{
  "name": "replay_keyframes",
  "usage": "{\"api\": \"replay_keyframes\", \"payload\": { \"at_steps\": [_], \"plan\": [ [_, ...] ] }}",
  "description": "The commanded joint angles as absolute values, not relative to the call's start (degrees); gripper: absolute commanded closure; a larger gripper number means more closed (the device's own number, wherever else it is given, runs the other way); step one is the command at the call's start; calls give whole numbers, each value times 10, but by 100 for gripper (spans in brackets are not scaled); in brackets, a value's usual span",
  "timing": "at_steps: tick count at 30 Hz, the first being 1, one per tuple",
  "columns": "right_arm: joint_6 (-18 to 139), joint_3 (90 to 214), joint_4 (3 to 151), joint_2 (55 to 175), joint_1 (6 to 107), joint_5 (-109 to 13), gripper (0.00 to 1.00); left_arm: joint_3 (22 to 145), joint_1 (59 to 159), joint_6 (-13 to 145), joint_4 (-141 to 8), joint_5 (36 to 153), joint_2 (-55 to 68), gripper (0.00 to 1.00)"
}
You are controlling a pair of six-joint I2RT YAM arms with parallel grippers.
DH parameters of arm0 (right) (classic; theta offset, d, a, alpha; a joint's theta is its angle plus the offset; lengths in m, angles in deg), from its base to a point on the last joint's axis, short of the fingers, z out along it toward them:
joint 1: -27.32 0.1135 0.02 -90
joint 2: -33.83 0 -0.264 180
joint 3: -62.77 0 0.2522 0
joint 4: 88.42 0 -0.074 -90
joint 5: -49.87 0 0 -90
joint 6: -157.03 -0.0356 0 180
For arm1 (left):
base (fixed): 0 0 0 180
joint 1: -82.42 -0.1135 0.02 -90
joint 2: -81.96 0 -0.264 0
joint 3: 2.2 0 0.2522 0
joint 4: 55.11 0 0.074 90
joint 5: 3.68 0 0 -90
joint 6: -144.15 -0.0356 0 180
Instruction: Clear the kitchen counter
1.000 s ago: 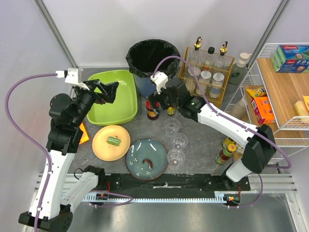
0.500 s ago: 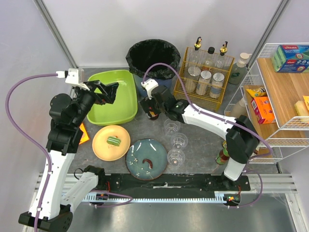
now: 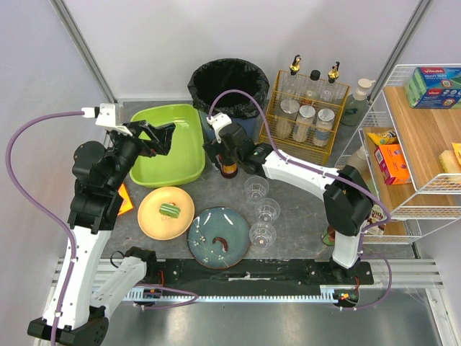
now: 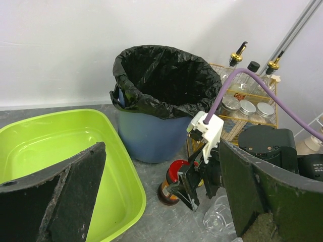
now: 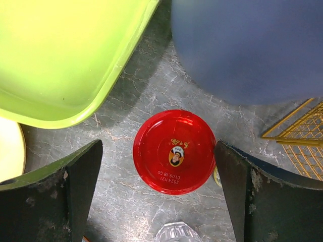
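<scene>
The counter was crowded, so clearing looked barely begun; the left gripper hung spread and empty above the green tub; the right gripper, jaws wide, hovered over a red-lidded jar beside that tub; next, I judged, descend and clench.

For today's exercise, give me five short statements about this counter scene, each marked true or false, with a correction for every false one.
1. The right end effector is open above the red-lidded jar. True.
2. The left end effector grips a glass. False: it is open and empty, over the green tub.
3. The yellow plate is bare. False: a green item lies on it.
4. Three clear glasses stand on the kitchen counter. True.
5. The bin is lined in white. False: its liner is black.
</scene>
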State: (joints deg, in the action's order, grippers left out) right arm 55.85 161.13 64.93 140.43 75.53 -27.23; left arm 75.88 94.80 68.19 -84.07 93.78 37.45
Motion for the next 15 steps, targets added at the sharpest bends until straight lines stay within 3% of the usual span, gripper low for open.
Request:
{"api": "replay_keyframes", "payload": {
  "at_steps": [1,15],
  "plan": [
    [539,1618,634,1412,752,-248,2,770,949,659,-839,926,380,2],
    [552,1604,654,1398,752,-220,2,766,948,661,-840,927,382,2]
  ]
}}
